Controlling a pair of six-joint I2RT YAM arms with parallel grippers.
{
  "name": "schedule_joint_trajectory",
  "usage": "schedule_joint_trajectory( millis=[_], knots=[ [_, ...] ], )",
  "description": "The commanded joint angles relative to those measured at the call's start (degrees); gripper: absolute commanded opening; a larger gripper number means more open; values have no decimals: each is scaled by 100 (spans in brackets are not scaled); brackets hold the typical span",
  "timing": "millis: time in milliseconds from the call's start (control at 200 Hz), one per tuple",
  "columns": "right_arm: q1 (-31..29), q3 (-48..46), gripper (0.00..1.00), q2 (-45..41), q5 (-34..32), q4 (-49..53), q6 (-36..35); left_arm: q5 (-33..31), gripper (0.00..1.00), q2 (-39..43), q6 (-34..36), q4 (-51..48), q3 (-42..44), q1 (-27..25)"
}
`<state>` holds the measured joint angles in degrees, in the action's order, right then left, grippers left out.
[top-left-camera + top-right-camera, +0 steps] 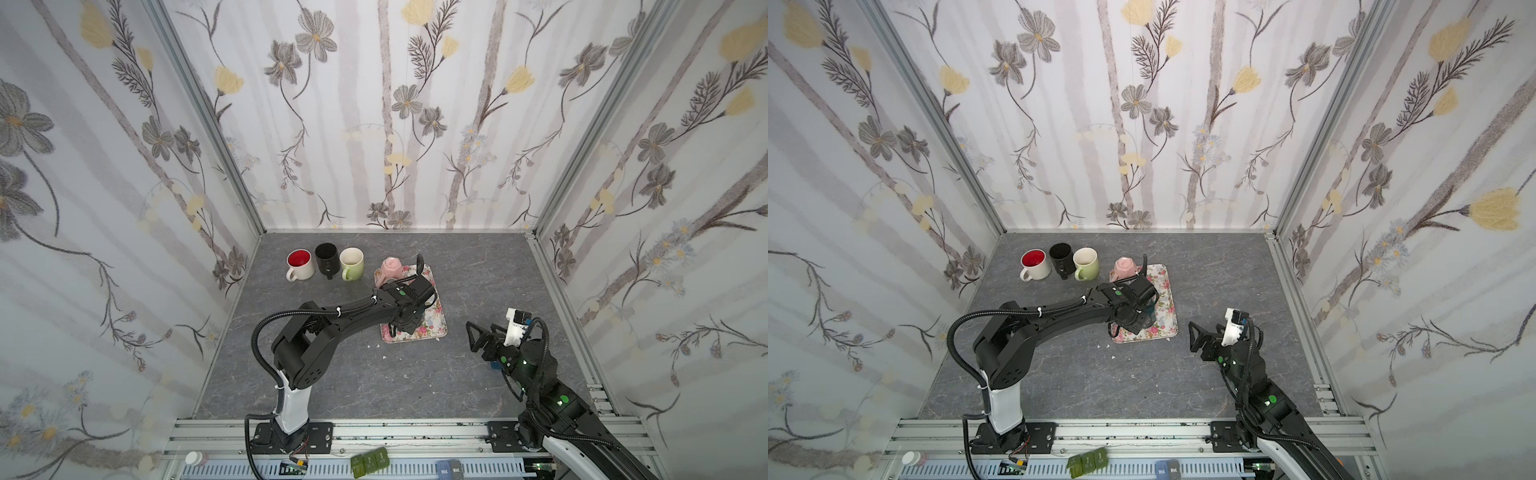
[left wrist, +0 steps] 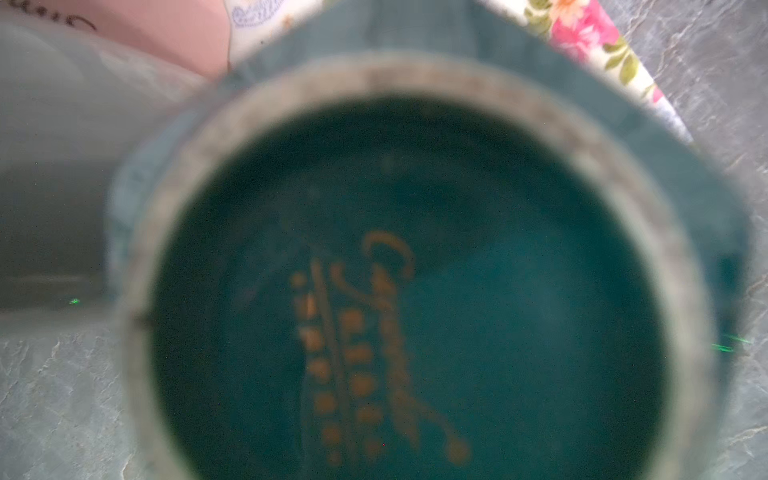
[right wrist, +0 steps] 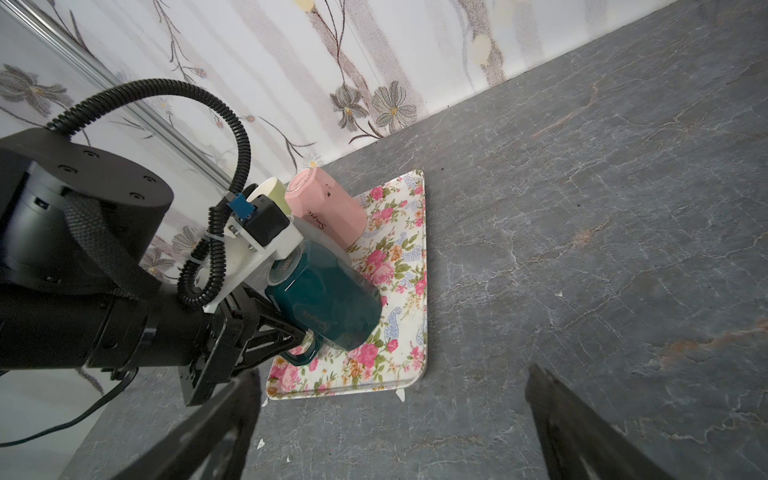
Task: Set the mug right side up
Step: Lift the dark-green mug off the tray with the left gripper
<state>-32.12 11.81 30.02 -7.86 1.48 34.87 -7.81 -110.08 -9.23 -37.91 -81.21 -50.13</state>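
Two tools: the left tool (image 3: 300, 336) pinches the handle of the teal mug (image 3: 328, 303), upside down on the tray's (image 3: 401, 291) 6 o'clock half; the right tool (image 1: 481, 336) hangs spread at the tray's 4 o'clock.

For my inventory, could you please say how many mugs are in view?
6: white, black and green in a row on the table; pink, grey and teal on the tray. The grey one is partly hidden.

teal mug (image 3: 328, 307), at the left gripper (image 3: 297, 336): glossy glazed ceramic, its base rim bare and rough
pink mug (image 3: 328, 208), just beyond: smooth, softer sheen
tray (image 3: 411, 232), beneath: glossy floral print
table (image 3: 582, 208): matt, stone-veined grey
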Motion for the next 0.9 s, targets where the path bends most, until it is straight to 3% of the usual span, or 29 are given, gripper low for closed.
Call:
schedule_joint_trajectory(
  millis=[0,420,894],
  knots=[
    [17,-22,100,-8,27,-244,-4,-82,13,-60,-43,-93,-98,-16],
    [21,-153,100,-176,101,-252,71,-194,0,-143,-86,-199,-163,-80],
    [48,-257,100,-438,144,-148,138,40,0,-105,-315,-98,-167,-120]
  ],
)
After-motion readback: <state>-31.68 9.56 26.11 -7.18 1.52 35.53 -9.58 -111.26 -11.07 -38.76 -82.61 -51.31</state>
